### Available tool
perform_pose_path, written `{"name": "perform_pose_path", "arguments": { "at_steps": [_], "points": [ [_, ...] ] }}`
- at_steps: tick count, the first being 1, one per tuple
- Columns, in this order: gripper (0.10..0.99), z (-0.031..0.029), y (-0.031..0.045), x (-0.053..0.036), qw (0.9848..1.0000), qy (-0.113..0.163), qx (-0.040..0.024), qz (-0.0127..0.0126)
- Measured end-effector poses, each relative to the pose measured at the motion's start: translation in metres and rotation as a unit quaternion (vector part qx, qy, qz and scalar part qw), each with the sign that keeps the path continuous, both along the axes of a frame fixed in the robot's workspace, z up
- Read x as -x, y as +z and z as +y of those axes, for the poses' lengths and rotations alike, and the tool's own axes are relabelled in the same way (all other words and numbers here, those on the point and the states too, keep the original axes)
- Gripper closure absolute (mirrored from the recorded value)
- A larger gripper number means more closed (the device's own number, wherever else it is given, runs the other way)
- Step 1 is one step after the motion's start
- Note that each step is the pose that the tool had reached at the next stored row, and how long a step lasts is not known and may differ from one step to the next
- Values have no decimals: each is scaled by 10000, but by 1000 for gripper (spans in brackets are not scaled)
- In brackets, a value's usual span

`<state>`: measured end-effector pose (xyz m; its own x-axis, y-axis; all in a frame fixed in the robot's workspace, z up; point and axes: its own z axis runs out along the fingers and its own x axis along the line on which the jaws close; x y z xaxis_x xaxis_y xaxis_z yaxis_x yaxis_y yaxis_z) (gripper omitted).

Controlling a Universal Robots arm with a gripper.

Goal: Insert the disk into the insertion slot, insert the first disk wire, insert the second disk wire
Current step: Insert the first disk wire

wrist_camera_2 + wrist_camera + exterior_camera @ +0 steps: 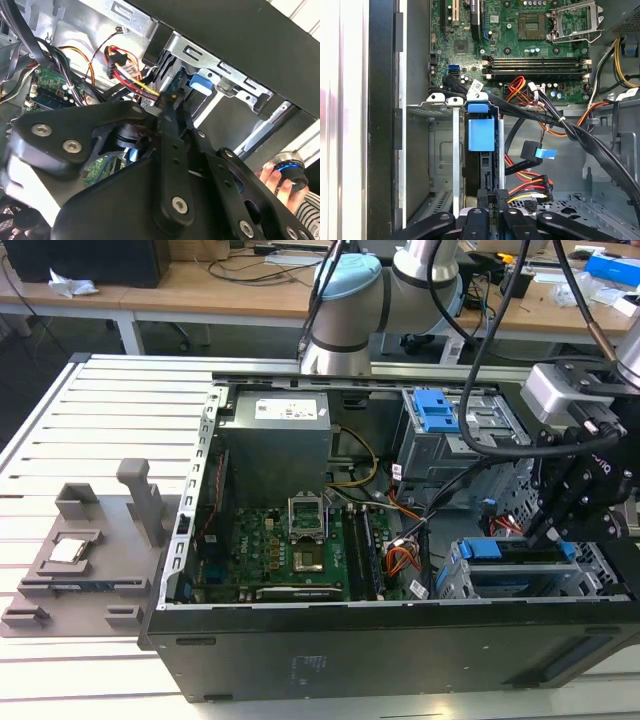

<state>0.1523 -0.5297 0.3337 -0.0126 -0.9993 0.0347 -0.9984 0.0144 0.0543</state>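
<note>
Insertion slot (pixel 436 150): holds the disk (pixel 481 134) in its blue carrier.
My gripper (pixel 492 196): at the disk's end; whether it grips, I cannot tell.

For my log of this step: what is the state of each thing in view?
computer case: open, side panel off
disk: inside the insertion slot
insertion slot: holds the disk
processor socket: frame lifted, empty
black plug with blue tab: loose, unplugged
gripper: just above the disk

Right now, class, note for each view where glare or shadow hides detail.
First wrist view: the slatted table glares white. Second wrist view: the pincer is a dark mass. Exterior view: the computer case shows a dim outer wall.
</note>
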Motion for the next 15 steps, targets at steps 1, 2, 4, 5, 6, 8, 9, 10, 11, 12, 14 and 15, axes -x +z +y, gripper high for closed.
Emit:
{"name": "perform_pose_path", "arguments": {
  "at_steps": [1, 2, 4, 5, 6, 8, 9, 10, 11, 12, 14, 15],
  "points": [
    [843, 0, 2, 0, 10000, 0, 2, 0],
    [843, 0, 6, 0, 10000, 0, 6, -1],
    [843, 0, 36, 0, 10000, 0, 6, -1],
    [843, 0, 61, 0, 10000, 0, 7, -1],
    [843, 0, 99, 0, 10000, 0, 6, -1],
    [843, 2, 173, 0, 10000, 0, 6, -1],
    [843, 7, 207, 0, 10000, 0, 6, 0],
    [859, 9, 218, 0, 10000, 0, 6, 0],
    [925, 11, 229, 0, 10000, 0, 6, -1],
    [980, 14, 250, 0, 10000, 0, 6, -1],
    [980, 22, 292, 1, 10000, 0, 7, 0],
    [980, 29, 328, 1, 10000, 0, 9, -1]
  ]
}}
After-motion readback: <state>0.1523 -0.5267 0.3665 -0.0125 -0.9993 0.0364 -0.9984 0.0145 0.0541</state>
